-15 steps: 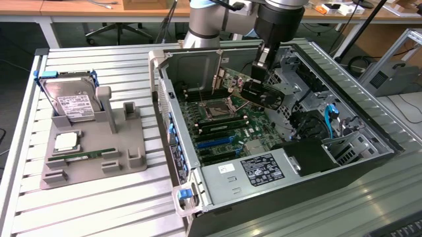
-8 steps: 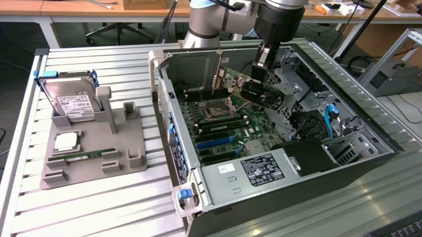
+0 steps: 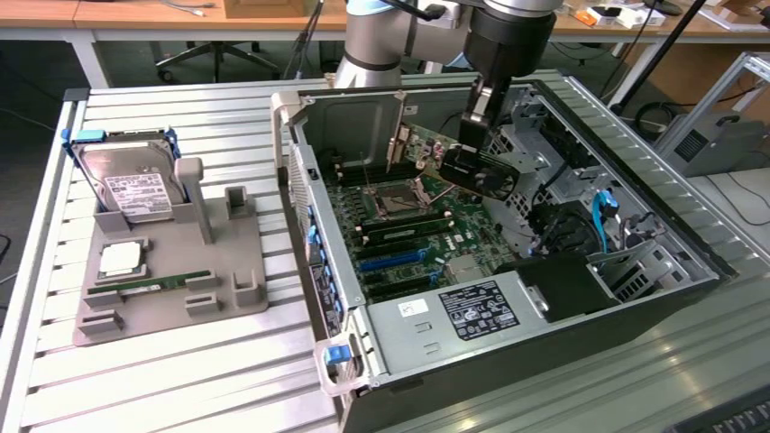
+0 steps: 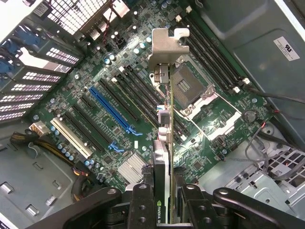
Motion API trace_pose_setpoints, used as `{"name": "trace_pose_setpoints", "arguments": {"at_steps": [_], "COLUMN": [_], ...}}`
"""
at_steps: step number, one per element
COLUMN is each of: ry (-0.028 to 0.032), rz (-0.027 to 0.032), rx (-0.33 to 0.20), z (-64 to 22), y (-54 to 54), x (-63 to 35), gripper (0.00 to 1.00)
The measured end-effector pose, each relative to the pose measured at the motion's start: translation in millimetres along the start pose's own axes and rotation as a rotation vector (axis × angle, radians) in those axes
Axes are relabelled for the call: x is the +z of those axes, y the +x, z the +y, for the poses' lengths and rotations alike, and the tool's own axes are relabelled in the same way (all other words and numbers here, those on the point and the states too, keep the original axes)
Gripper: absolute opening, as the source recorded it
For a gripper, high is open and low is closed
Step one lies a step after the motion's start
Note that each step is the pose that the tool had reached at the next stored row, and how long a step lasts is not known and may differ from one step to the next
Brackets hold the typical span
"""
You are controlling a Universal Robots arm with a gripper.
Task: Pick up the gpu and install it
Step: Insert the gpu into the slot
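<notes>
- On the slatted surface a computer case lies on its side, open, with the motherboard facing up.
- Inside the case, the gpu hangs in the air above the motherboard, near the processor socket and apparently clear of every slot.
- It is probably light and stiff but fragile. Bare circuitry and edge contacts should not be squeezed or knocked.
- The safest hold is across the card's two flat faces, on the shroud, away from the connector edge.
- The end effector pinches the gpu that way, one finger on each face, at the end far from the bracket.
- Held so far from the bracket, the card may well tilt in the grip.
</notes>
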State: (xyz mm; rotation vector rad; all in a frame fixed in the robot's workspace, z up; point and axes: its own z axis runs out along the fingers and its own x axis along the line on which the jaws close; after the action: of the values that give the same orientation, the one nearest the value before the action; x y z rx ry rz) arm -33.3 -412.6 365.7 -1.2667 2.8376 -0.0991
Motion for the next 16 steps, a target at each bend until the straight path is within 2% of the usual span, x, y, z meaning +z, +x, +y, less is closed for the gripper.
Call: {"name": "trace_pose_setpoints", "arguments": {"at_steps": [16], "ry": [-0.0001], "rz": [-0.0015], "rx": [-0.020], "z": [0.0], "y": [0.0], "x": [0.0], "gripper": [0.27]}}
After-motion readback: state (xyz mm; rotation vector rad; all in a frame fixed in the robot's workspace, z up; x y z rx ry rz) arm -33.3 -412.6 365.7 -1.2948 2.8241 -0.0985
